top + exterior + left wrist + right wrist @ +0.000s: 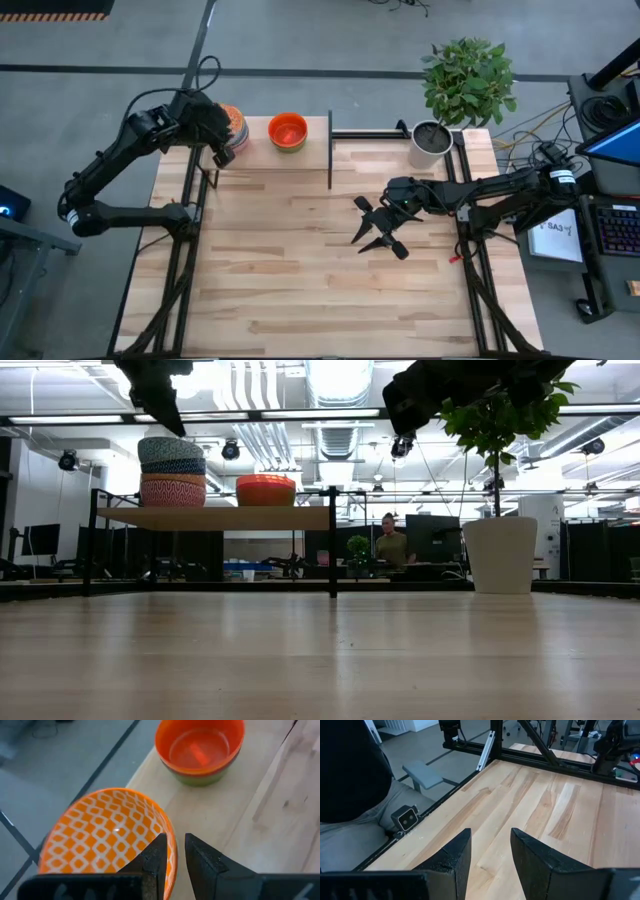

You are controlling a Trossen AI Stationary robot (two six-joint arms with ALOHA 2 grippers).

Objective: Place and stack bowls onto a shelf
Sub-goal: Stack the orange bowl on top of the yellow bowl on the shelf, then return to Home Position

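A white plant pot [431,142] holding a leafy green plant [468,80] stands at the far right corner of the light-wood table [300,290]. In the low view, a person [391,545] sits in the room beyond the table. A laptop [616,140] and a keyboard [618,228] lie off the table's right side.

bright ceiling lights [335,382] glare; foreground blurred.

Open-plan lab: monitors [432,538], ceiling ducts [335,390]
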